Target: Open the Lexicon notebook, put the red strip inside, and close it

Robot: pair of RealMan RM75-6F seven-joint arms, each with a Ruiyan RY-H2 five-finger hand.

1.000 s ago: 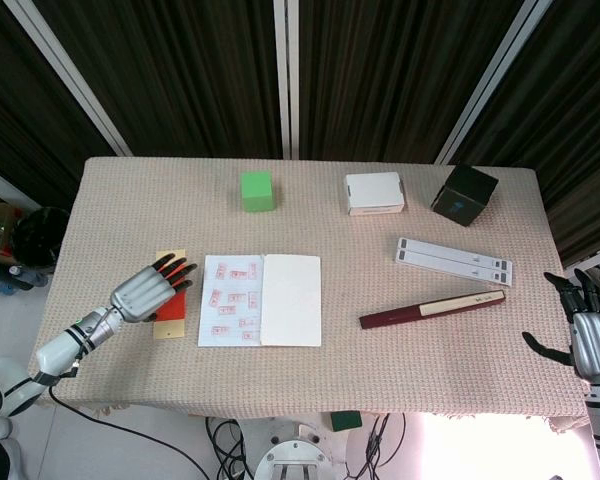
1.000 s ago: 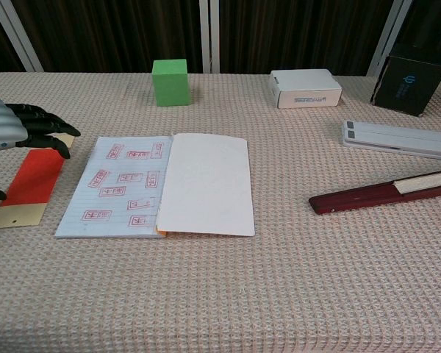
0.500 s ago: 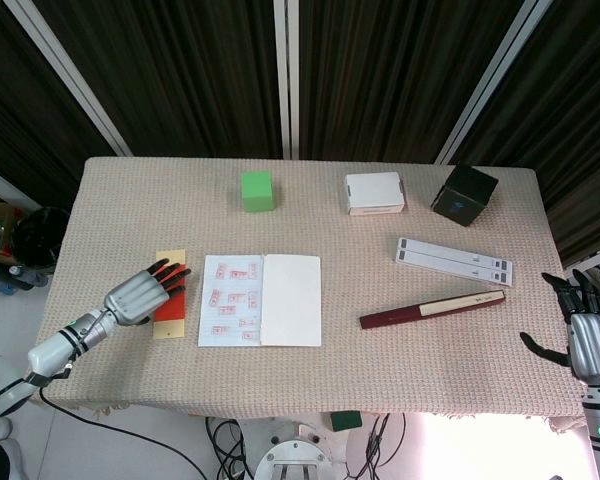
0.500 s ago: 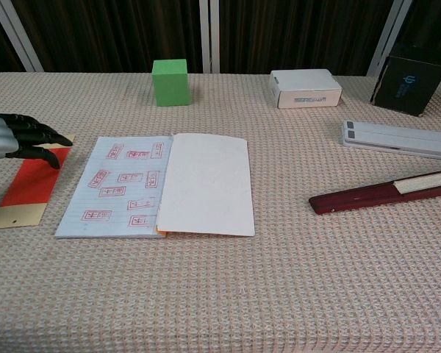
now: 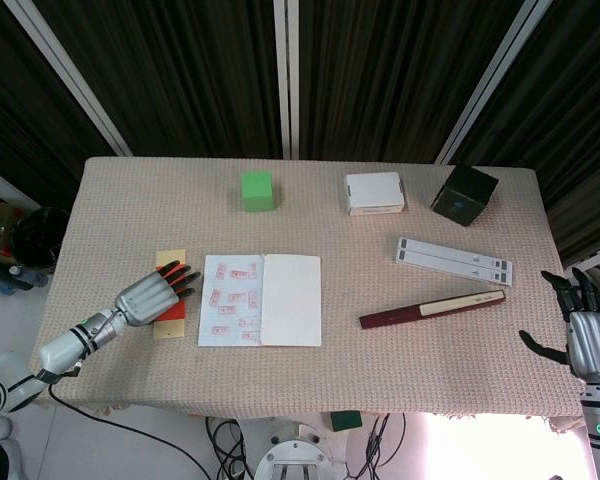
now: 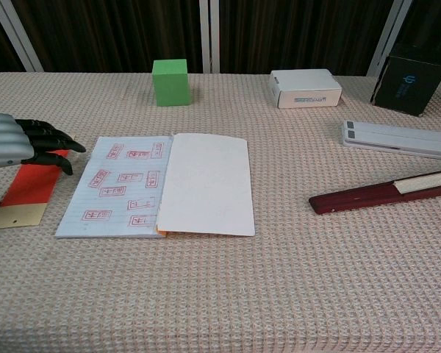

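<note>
The left hand (image 5: 152,296) has shifted back toward the notebook (image 5: 261,313) after drifting away from it half a second ago, its dark fingertips (image 6: 65,147) now reaching over the upper end of the red strip (image 6: 31,185) and close to the left edge of the lined page. The strip itself has not moved: it lies flat on the table (image 5: 400,330), just beside the open notebook on its left, its gold lower end uncovered.

The notebook lies open already, stamped page on the left and a blank sheet on the right, so the first part of the job looks done; the strip is not yet inside and the cover is not yet closed. The hand's return suggests a fresh try at taking the strip.

The fingers are stretched forward and slightly apart (not curled), with the thumb low beside the strip's left edge. Nothing is held. Whether the fingertips press on the strip or hover just above it cannot be told from either view.

The right hand (image 5: 586,332) hangs off the table's right edge, well apart from everything, fingers spread and holding nothing.

A thin flat strip on woven cloth will probably be awkward to lift.
</note>
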